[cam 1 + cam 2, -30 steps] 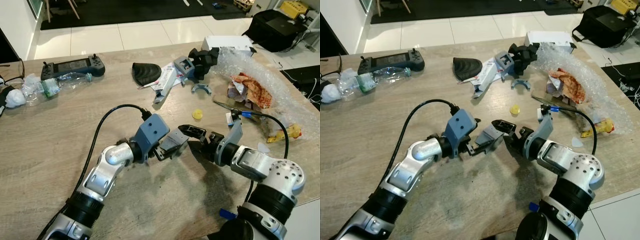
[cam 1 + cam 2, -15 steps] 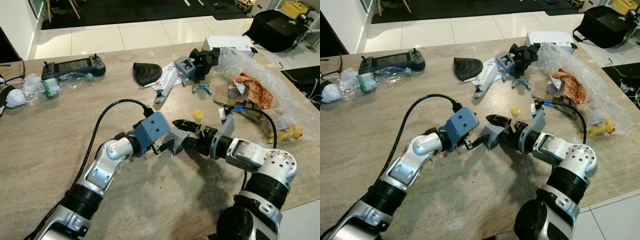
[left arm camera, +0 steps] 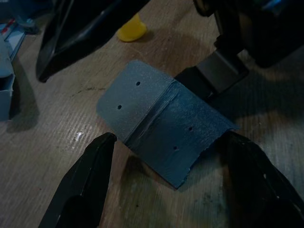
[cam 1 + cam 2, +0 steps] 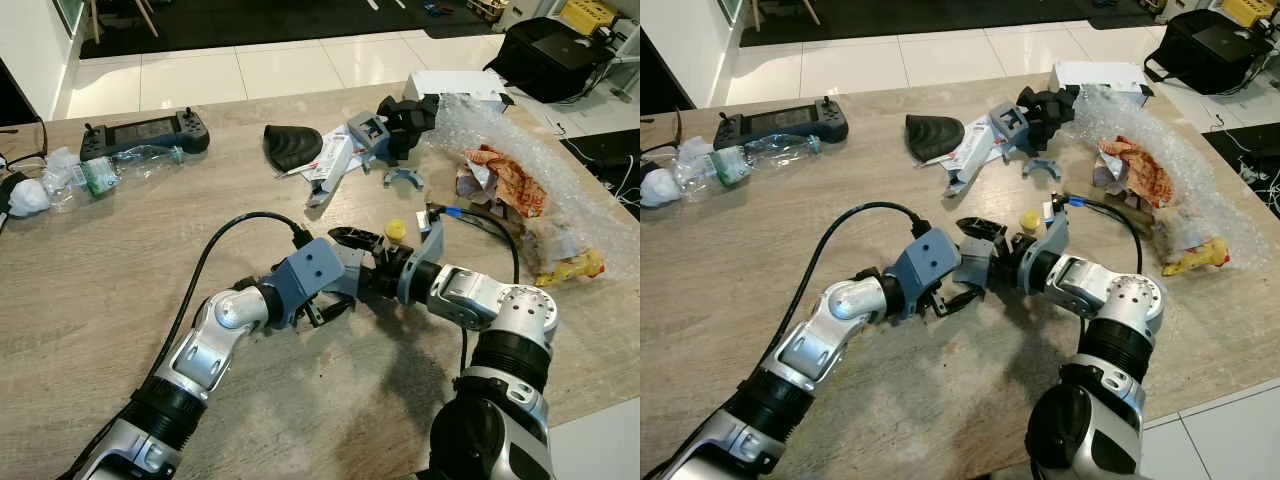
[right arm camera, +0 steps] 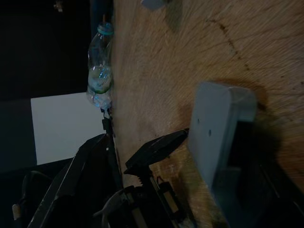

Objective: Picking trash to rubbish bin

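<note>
Table (image 4: 100,270): your cluttered wood top.
Left gripper (image 3: 166,180): spread wide around grey piece (image 3: 161,121).
Right gripper (image 4: 352,262): open right beside that piece.
Nearby: yellow cap (image 4: 395,230) beside.

Left gripper (image 4: 335,292) and right gripper (image 4: 352,258) tip-to-tip, jaws seemingly apart.

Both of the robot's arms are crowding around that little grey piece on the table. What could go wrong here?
The left gripper is open around the bent grey piece, while the right gripper sits right beside it, so the two could bump. The small yellow cap lies close by and might be knocked away across the wooden table.
</note>
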`<state>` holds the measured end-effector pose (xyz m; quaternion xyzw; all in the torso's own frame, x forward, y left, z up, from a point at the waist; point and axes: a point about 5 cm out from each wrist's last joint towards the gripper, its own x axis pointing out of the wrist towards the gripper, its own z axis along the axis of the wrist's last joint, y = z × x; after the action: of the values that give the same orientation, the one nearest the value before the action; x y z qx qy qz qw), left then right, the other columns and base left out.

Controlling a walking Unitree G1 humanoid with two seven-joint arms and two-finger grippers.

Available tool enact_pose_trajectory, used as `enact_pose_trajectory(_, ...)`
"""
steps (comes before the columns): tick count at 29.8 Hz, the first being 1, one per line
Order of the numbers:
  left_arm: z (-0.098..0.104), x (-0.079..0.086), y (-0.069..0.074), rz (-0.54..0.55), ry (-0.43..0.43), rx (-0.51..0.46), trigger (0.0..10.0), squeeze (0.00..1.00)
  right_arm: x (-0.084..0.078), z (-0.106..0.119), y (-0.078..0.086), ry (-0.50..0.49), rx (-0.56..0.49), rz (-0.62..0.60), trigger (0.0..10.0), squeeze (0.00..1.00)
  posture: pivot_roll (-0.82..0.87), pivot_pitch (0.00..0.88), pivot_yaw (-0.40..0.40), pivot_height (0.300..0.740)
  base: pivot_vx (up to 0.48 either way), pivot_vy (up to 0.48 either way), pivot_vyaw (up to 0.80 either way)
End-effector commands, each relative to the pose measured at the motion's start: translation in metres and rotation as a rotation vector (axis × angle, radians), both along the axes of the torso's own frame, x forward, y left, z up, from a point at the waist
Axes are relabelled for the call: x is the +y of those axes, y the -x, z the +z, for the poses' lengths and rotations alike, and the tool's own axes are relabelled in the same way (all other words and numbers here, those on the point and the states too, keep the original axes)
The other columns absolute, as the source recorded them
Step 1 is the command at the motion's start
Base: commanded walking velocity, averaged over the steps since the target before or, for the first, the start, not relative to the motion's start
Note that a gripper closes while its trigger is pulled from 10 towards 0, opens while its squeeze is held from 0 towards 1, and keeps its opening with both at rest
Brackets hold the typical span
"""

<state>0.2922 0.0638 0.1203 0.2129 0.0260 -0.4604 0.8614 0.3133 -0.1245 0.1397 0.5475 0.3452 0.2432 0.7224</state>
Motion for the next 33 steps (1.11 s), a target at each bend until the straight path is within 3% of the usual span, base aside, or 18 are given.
enact_pose_trajectory(1,-0.005,-0.003,0.005,-0.016,0.007,0.033,10.0,0.00,0.027,0.003,0.001,-0.056,-0.007,0.072,7.1,0.00,-0.06,0.122,-0.020,0.740,0.000,0.000,0.00)
enact_pose_trajectory(2,-0.004,-0.003,0.005,-0.015,0.011,0.034,10.0,0.00,0.027,0.002,0.001,-0.055,-0.006,0.076,7.1,0.00,-0.06,0.122,-0.020,0.740,0.000,0.000,0.00)
enact_pose_trajectory(3,-0.004,-0.003,0.005,-0.016,0.013,0.034,10.0,0.00,0.028,0.001,0.002,-0.051,-0.004,0.080,2.4,0.00,-0.06,0.121,-0.020,0.740,0.000,0.000,0.00)
enact_pose_trajectory(4,-0.004,-0.003,0.005,-0.016,0.013,0.034,10.0,0.00,0.028,0.001,0.002,-0.051,-0.004,0.080,2.4,0.00,-0.06,0.121,-0.020,0.740,0.000,0.000,0.00)
enact_pose_trajectory(5,-0.004,-0.004,0.005,-0.016,0.016,0.034,10.0,0.00,0.028,-0.001,0.002,-0.047,0.000,0.082,0.0,0.00,-0.06,0.122,-0.020,0.740,0.000,0.000,0.00)
enact_pose_trajectory(22,0.003,0.001,-0.002,0.029,0.042,0.008,10.0,0.00,0.023,-0.009,0.004,-0.050,0.028,0.068,0.0,0.00,-0.06,0.110,-0.021,0.740,0.000,0.000,0.00)
enact_pose_trajectory(32,0.008,0.011,-0.012,0.111,0.062,-0.025,10.0,0.00,0.013,-0.005,0.009,-0.045,0.007,0.068,0.0,0.00,-0.06,0.105,-0.021,0.740,0.000,0.000,0.00)
enact_pose_trajectory(33,0.009,0.019,-0.016,0.144,0.072,-0.027,10.0,0.00,0.011,0.000,0.012,-0.029,-0.017,0.074,0.0,0.00,-0.06,0.105,-0.020,0.740,0.000,0.000,0.00)
